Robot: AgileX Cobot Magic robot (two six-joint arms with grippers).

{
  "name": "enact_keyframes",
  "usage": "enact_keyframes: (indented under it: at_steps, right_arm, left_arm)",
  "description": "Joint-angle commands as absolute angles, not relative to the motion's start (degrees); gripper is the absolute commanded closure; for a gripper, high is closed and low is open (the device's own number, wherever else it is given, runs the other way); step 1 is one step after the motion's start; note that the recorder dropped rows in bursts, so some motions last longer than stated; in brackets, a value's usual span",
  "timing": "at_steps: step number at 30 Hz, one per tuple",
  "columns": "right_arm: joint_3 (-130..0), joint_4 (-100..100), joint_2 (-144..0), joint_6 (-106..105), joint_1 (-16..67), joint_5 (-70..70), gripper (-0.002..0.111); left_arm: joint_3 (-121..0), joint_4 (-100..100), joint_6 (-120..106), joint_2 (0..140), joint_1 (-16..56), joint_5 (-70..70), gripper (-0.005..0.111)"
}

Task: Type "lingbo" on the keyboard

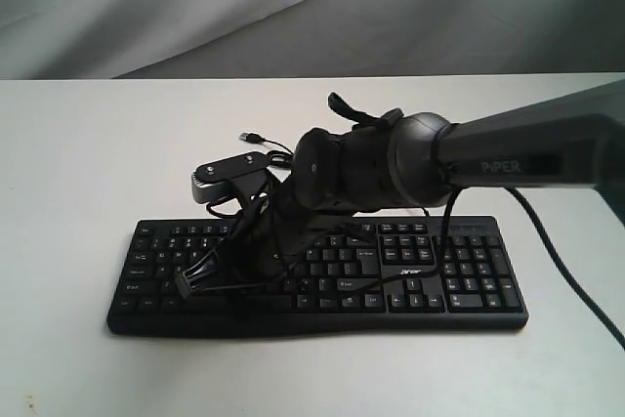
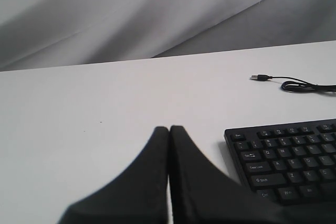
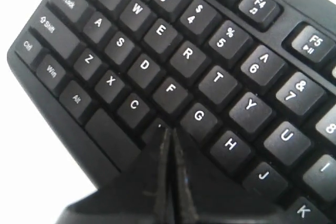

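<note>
Working on a white tabletop [image 1: 78, 144]. Found keyboard [image 1: 420, 285] lying flat at its centre, long edge toward the exterior camera, with number pad at the right of that view.

Traced right arm [image 1: 527, 148] in from the right, across the middle and down onto the letter block. Hides most of the centre rows in the exterior view.

Logged right tool [image 3: 168, 132] as closed on nothing, pinched to a single point for use as a stylus. Placed its tip on the bottom letter row, just past C [image 3: 134, 104] and just under G [image 3: 198, 115], roughly where V should be. Cannot tell whether touching or hovering.

Logged left tool [image 2: 169, 128] likewise closed on nothing, parked over bare tabletop beside the keyboard's Esc end, clear of the keys.

Noted cable [image 2: 307, 86] loose behind the keyboard, with plug [image 2: 257, 77] connected to nothing.

Judged step: one of the middle letters, "g" or "b", going by tip position. Impossible to confirm from the keys alone.

Needs next a small sideways correction to centre on the wanted cap, then a short straight press and lift, keeping off the neighbours.
</note>
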State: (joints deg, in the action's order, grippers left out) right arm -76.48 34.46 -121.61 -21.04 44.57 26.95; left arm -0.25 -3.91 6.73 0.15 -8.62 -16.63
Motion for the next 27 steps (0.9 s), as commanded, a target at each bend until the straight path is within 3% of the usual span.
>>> enact_keyframes:
  at_steps: [1, 27]
  right_arm:
    - [-76.4, 34.5, -121.7, -20.9, 44.6, 26.8, 0.108]
    - [-71.1, 27.2, -115.8, -13.2, 37.2, 24.3, 0.108]
  left_arm:
    - [0.0, -3.4, 7.0, 0.0, -8.7, -16.4, 0.106]
    - [0.0, -3.4, 7.0, 0.0, -8.7, -16.4, 0.106]
